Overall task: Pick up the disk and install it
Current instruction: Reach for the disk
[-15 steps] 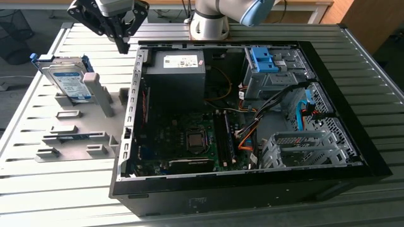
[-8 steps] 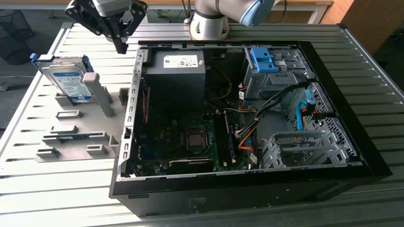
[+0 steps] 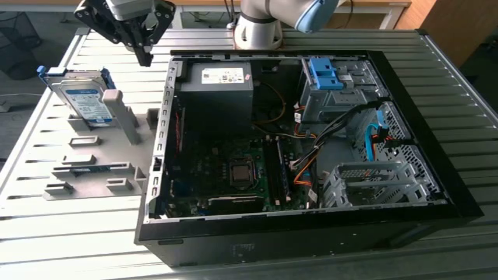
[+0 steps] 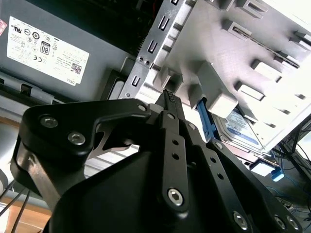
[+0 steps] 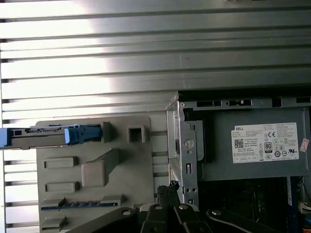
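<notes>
Gripper (image 3: 144, 57) hung above the slatted table (image 3: 78, 239), fingers pressed together with nothing between them, just beside the far corner of the open computer case (image 3: 272, 248). Disk (image 3: 81, 98) stood on edge in the grey fixture (image 3: 97, 175), at about 8 o'clock from the gripper in the exterior view, untouched.

An open computer case (image 3: 311, 245) sits at the exterior view's centre and right on a slatted metal table (image 3: 70, 245); a grey fixture plate (image 3: 116, 169) lies at the case's left.
</notes>
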You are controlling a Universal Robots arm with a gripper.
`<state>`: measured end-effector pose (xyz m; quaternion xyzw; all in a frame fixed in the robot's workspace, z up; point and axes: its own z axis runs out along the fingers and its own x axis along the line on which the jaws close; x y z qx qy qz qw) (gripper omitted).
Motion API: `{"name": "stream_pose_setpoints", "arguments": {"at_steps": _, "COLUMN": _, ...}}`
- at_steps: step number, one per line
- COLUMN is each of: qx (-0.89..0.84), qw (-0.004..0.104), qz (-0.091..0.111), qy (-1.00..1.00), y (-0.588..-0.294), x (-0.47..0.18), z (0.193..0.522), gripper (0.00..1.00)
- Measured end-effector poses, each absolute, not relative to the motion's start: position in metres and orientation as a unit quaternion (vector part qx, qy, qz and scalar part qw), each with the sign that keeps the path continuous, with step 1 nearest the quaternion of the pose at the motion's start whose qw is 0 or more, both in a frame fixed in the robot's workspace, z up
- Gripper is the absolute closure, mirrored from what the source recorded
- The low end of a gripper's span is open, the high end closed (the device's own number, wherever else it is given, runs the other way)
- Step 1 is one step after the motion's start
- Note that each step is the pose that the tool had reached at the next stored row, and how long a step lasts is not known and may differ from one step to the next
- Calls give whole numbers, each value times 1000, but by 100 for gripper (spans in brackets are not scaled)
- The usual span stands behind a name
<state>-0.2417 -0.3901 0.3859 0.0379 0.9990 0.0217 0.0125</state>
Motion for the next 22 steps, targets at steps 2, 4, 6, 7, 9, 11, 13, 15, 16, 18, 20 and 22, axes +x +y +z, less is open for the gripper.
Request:
{"name": "stream_pose_setpoints", "arguments": {"at_steps": 2, "qx": 38, "qw": 13, "qz": 22, "qy": 999, "y": -390, "x": -244, "z": 386, "gripper": 89}}
{"name": "stream_pose_setpoints", "arguments": {"at_steps": 4, "qx": 38, "qw": 13, "qz": 22, "qy": 999, "y": -390, "x": -246, "z": 386, "gripper": 89}}
{"name": "stream_pose_setpoints", "arguments": {"at_steps": 6, "qx": 38, "qw": 13, "qz": 22, "qy": 999, "y": -390, "x": -248, "z": 386, "gripper": 89}}
{"name": "stream_pose_setpoints", "arguments": {"at_steps": 7, "qx": 38, "qw": 13, "qz": 22, "qy": 999, "y": -390, "x": -249, "z": 386, "gripper": 89}}
{"name": "stream_pose_setpoints", "arguments": {"at_steps": 9, "qx": 38, "qw": 13, "qz": 22, "qy": 999, "y": -389, "x": -251, "z": 386, "gripper": 89}}
{"name": "stream_pose_setpoints", "arguments": {"at_steps": 11, "qx": 38, "qw": 13, "qz": 22, "qy": 999, "y": -389, "x": -253, "z": 386, "gripper": 89}}
{"name": "stream_pose_setpoints", "arguments": {"at_steps": 13, "qx": 38, "qw": 13, "qz": 22, "qy": 999, "y": -389, "x": -256, "z": 385, "gripper": 89}}
{"name": "stream_pose_setpoints", "arguments": {"at_steps": 15, "qx": 38, "qw": 13, "qz": 22, "qy": 999, "y": -388, "x": -259, "z": 385, "gripper": 89}}
{"name": "stream_pose_setpoints", "arguments": {"at_steps": 16, "qx": 38, "qw": 13, "qz": 22, "qy": 999, "y": -388, "x": -260, "z": 385, "gripper": 89}}
{"name": "stream_pose_setpoints", "arguments": {"at_steps": 18, "qx": 38, "qw": 13, "qz": 22, "qy": 999, "y": -388, "x": -263, "z": 385, "gripper": 89}}
{"name": "stream_pose_setpoints", "arguments": {"at_steps": 20, "qx": 38, "qw": 13, "qz": 22, "qy": 999, "y": -388, "x": -265, "z": 385, "gripper": 89}}
{"name": "stream_pose_setpoints", "arguments": {"at_steps": 22, "qx": 38, "qw": 13, "qz": 22, "qy": 999, "y": -387, "x": -268, "z": 385, "gripper": 89}}
